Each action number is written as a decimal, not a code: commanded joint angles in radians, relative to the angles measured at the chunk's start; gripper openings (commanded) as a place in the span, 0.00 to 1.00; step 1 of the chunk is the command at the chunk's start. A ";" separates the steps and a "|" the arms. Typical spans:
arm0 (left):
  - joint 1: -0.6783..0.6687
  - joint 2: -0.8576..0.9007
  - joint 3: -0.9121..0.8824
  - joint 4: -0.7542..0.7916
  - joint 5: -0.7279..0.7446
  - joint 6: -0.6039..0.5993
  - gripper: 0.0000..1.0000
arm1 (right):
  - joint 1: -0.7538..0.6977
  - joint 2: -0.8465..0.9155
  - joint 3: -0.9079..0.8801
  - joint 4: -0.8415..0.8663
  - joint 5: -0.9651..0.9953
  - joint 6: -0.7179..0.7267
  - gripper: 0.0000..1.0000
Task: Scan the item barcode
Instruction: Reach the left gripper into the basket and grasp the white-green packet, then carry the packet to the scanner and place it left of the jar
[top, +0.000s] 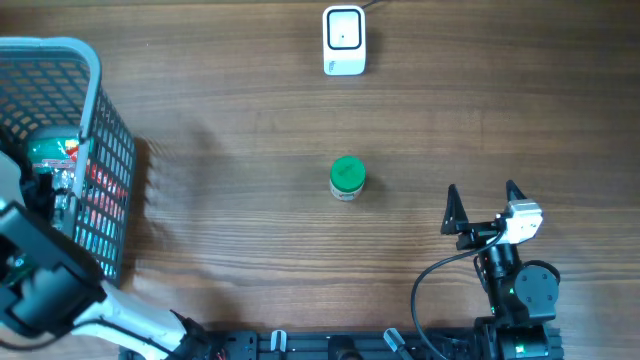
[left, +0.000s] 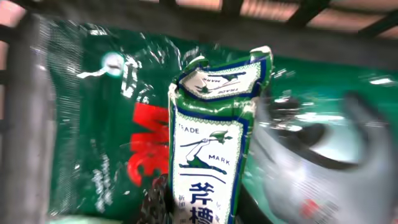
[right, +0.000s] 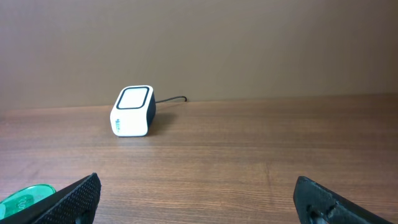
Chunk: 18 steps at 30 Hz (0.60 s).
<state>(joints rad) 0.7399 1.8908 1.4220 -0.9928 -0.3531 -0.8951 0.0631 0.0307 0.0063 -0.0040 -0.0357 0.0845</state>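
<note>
My left gripper (top: 45, 195): inside the basket (top: 95, 70), packet (left: 211, 155) straight ahead; grip, I cannot tell.
My right gripper (right: 196, 186): released, fingers wide apart, scanner (right: 132, 111) ahead-left.

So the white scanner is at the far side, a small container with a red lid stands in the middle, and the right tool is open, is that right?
Not quite. The small container has a green lid, not a red one; the overhead view shows it. The rest holds: the white scanner is at the far side, the container stands in the middle, and the right tool is open.

Matt wood-grain table (top: 250, 130); glossy plastic packet (left: 208, 149); plastic mesh basket (top: 108, 170).
</note>
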 joint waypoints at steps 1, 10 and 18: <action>0.004 -0.176 -0.002 -0.008 -0.007 0.002 0.18 | 0.005 -0.002 0.002 0.002 0.010 -0.005 1.00; -0.010 -0.672 -0.002 0.018 0.355 0.001 0.16 | 0.005 -0.002 0.002 0.002 0.010 -0.006 1.00; -0.392 -0.968 -0.002 0.058 0.617 -0.032 0.21 | 0.005 -0.002 0.002 0.002 0.010 -0.006 1.00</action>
<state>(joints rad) 0.5278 0.9623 1.4185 -0.9340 0.1673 -0.9054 0.0631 0.0307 0.0063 -0.0040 -0.0357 0.0845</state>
